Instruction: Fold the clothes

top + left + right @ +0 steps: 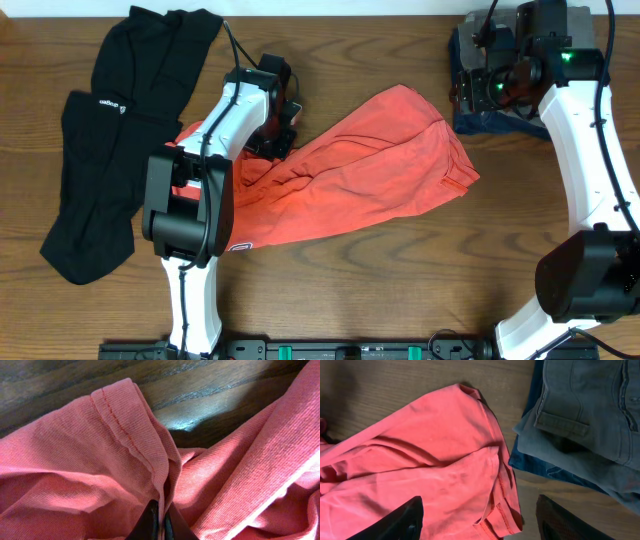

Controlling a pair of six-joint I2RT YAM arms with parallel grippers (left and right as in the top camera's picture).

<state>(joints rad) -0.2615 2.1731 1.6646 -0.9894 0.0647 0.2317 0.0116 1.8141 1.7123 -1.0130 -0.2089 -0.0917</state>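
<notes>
On the dark wood-grain tabletop [400, 290], far left, a long black garment [110, 150] with a small white logo lies spread and rumpled. Just right of it, my left pincer [161, 521] has its fingers pressed together, clamped on a raised fold of the coral-red T-shirt [370, 170] beside a stitched hem. That shirt sprawls crumpled across the table's middle. My right pincer [480, 515] hangs with fingers wide apart, holding nothing, above the shirt's hemmed right end. Far right, grey trousers [590, 405] lie stacked on blue denim [535, 462].
</notes>
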